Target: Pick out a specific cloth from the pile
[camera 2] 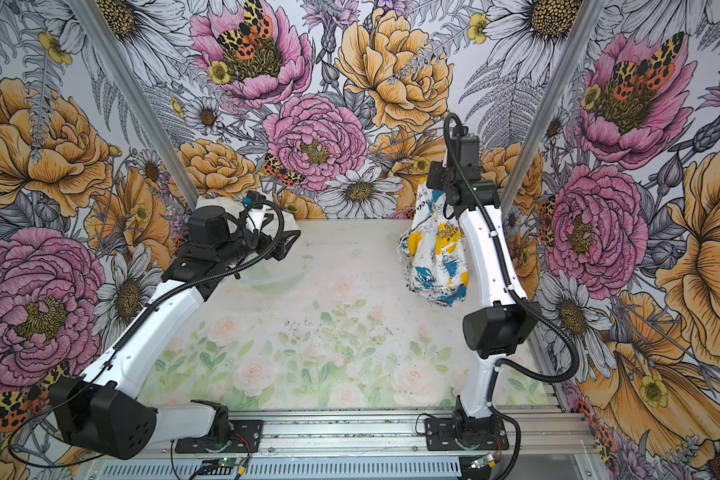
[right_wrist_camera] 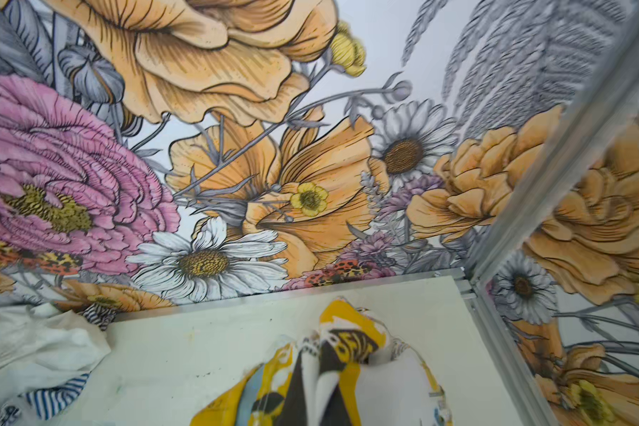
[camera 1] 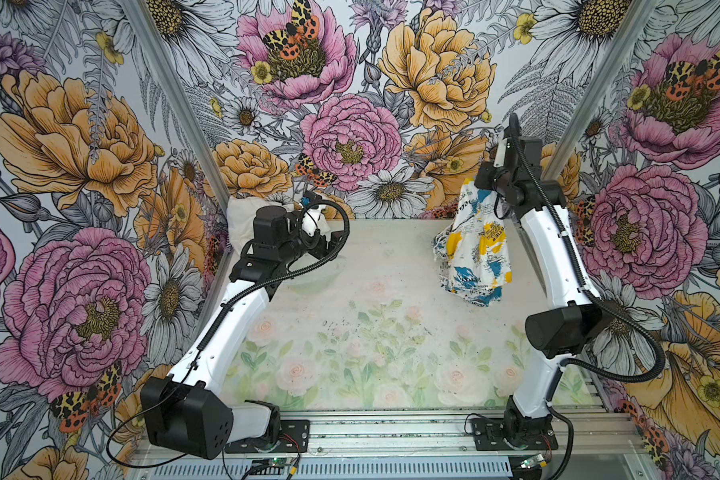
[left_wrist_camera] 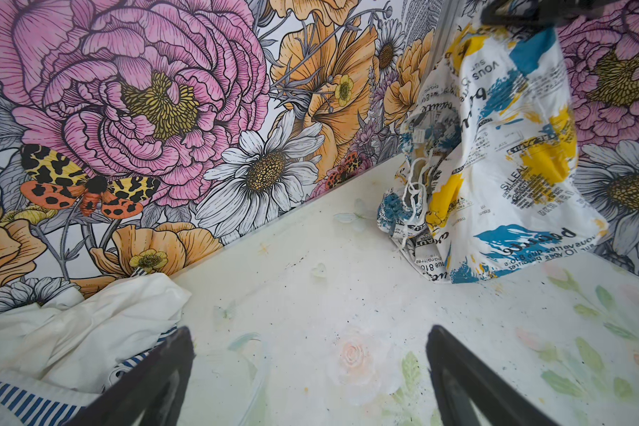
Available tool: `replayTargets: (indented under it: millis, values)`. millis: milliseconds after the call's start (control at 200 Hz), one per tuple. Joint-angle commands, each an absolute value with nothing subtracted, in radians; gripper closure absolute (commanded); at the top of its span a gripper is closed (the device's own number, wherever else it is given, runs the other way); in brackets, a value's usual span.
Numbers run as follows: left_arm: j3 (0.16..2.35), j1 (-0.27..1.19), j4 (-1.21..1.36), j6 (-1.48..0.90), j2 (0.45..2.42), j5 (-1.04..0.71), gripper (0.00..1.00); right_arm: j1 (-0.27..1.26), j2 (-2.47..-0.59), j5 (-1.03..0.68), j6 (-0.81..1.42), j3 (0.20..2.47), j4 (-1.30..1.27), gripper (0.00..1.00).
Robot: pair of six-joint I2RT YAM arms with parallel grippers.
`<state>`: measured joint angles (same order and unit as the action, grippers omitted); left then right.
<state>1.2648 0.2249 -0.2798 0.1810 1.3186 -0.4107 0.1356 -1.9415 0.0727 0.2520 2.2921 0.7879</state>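
The right end effector [camera 1: 482, 186] is clamped on the top of the cloth [camera 1: 474, 253], which hangs over the far right of the surface [camera 1: 371, 299]. The left end effector [left_wrist_camera: 308, 333] stands wide open just beside the pile [left_wrist_camera: 89, 324] in the far left corner.

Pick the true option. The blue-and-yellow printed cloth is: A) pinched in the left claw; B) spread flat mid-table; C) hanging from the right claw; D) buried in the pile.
C: the cloth hangs bunched from the shut right claw, apart from the pile in the far corner.
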Motion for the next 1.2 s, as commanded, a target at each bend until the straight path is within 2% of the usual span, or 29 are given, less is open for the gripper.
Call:
replayTargets:
  millis: [0,100,245,435,566,681,871,1066,1196]
  values:
    - [1.27,0.221,-0.258,0.164,1.336,-0.457,0.01,0.209,-2.007,-0.068,0.273,2.356,0.769,1.0]
    - [1.278,0.219,-0.259,0.153,1.357,-0.501,0.01,0.242,-2.041,-0.068,0.291,2.391,0.764,1.0]
    - [1.298,0.22,-0.272,0.139,1.38,-0.573,0.01,0.19,-2.017,-0.055,0.323,2.333,0.76,1.0]
    - [1.305,0.222,-0.273,0.128,1.388,-0.584,0.01,0.064,-1.868,0.034,0.306,1.982,0.712,1.0]
    - [1.307,0.221,-0.273,0.125,1.387,-0.585,0.01,-0.006,-1.737,0.174,0.274,1.67,0.582,1.0]
    - [1.307,0.224,-0.273,0.123,1.391,-0.585,0.01,-0.025,-1.703,0.271,0.245,1.537,0.516,1.0]
    - [1.306,0.23,-0.273,0.126,1.391,-0.587,0.01,0.066,-1.805,0.263,0.233,1.555,0.509,1.0]
    - [1.306,0.233,-0.273,0.128,1.393,-0.585,0.01,0.247,-1.98,0.288,0.207,1.691,0.506,1.0]
    - [1.308,0.233,-0.272,0.126,1.391,-0.587,0.01,0.304,-2.101,0.276,0.232,1.77,0.508,1.0]
